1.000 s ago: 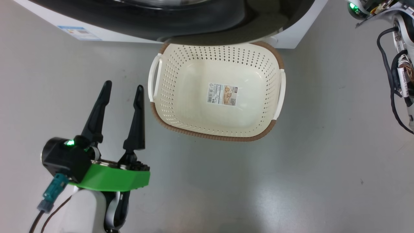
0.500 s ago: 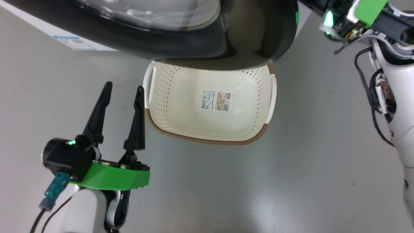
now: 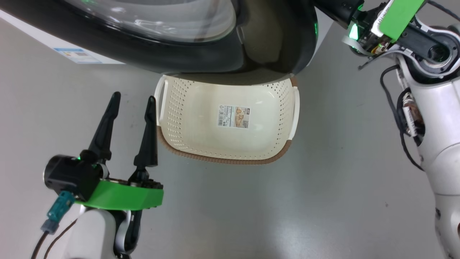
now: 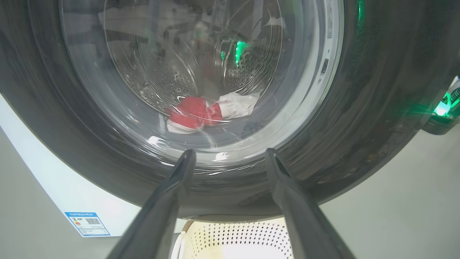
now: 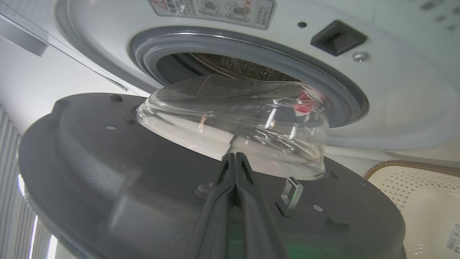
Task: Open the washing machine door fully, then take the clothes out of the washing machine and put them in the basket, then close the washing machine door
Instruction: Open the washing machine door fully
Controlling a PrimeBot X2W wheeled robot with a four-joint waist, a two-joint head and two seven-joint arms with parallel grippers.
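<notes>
One barcode sticker (image 3: 234, 116) inside the basket (image 3: 222, 160), print unreadable

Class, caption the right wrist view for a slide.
Shut right gripper at the inner side of the part-open washing machine door, basket beyond.

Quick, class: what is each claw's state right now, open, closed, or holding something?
Left claw: open, holding nothing.
Right claw: closed, nothing between its fingers.
</notes>
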